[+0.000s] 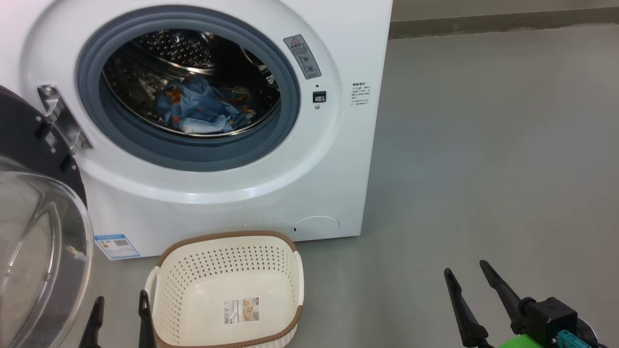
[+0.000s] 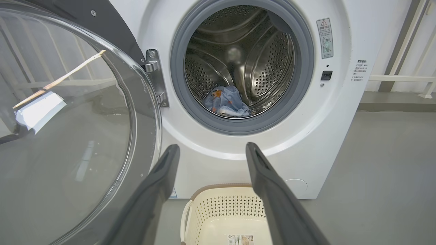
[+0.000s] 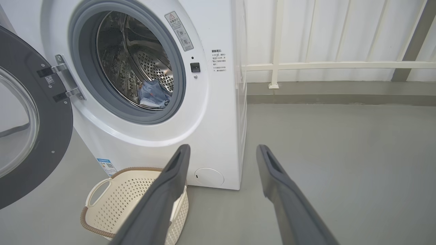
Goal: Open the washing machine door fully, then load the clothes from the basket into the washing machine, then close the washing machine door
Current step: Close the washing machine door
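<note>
washing machine [image 1: 329,159] on floor [image 1: 483,145], mouth exposed for loading | washing machine door [image 1: 34,241] swung wide left, awaiting closing | basket [image 1: 227,237] in front, empty | clothes [image 1: 203,108] inside drum [image 1: 184,48] (both bundles, seemingly) | left gripper [image 1: 121,296] and right gripper [image 1: 465,267]: jaws apart, holding nothing

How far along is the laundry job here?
Done: the door stands open and the clothes lie in the drum; the basket is empty. In hand: nothing, left gripper and right gripper are both open. Remaining: closing the door.
</note>
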